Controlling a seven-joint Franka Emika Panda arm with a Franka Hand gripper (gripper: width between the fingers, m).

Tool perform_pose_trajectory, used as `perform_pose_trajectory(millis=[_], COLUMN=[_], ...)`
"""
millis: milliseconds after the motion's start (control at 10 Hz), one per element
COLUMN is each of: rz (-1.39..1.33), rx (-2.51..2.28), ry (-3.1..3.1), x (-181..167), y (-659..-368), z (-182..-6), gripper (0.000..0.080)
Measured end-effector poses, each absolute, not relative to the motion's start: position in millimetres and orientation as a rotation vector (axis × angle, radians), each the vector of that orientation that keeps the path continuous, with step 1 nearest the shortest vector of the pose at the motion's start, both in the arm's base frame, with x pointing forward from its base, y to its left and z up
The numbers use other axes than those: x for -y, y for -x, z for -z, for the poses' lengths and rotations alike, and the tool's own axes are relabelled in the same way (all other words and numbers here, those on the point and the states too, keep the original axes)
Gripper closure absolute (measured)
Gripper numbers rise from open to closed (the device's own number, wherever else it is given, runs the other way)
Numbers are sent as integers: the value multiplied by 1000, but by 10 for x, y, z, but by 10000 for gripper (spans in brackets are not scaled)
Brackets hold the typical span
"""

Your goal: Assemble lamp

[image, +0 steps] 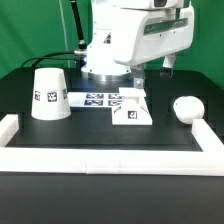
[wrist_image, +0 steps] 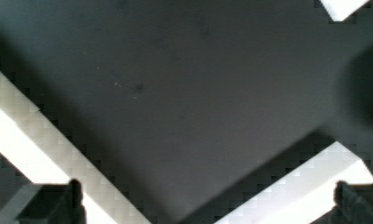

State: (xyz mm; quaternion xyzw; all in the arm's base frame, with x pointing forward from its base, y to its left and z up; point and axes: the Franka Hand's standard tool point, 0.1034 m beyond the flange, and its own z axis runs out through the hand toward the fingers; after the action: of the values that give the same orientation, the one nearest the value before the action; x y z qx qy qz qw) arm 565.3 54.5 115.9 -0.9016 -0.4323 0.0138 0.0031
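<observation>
On the exterior view's left the shade (image: 50, 92) is standing mouth-down on the table (image: 100, 135), well apart from the other parts. Toward the middle the marker board (image: 98, 99) is lying flat, and the base (image: 132, 110) is sitting just beside its right-hand end, perhaps touching it. Above and in front of these the arm's hand is hanging. In the wrist view its gripper (wrist_image: 204, 205) is looking down at bare tabletop, its fingers (wrist_image: 50, 203) standing wide apart with nothing between them. On the right the bulb (image: 186, 107) is lying alone, near the rail (image: 207, 138). All three parts are lying loose, so the assembly is probably only beginning and a first pick is likely being lined up. That pick is calling for the arm to go back and down over one part, centring the jaws before closing. The board is crowding the base on one side, and the round bulb is looking liable to roll toward the rail if nudged.
</observation>
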Motion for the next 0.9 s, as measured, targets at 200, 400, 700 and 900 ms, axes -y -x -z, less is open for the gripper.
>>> perform_pose_trajectory(millis=[200,400,700,900], rz=[-43,-43,-45,-71], rx=[1355,1355,1353,1049], ry=[2827,2827,2828,2954], x=[-545,-545,-541,-501], y=[-5653,-5653,-5646,-5313], z=[-1159,-1159,-1153,-1077], gripper=[100,100,100,100])
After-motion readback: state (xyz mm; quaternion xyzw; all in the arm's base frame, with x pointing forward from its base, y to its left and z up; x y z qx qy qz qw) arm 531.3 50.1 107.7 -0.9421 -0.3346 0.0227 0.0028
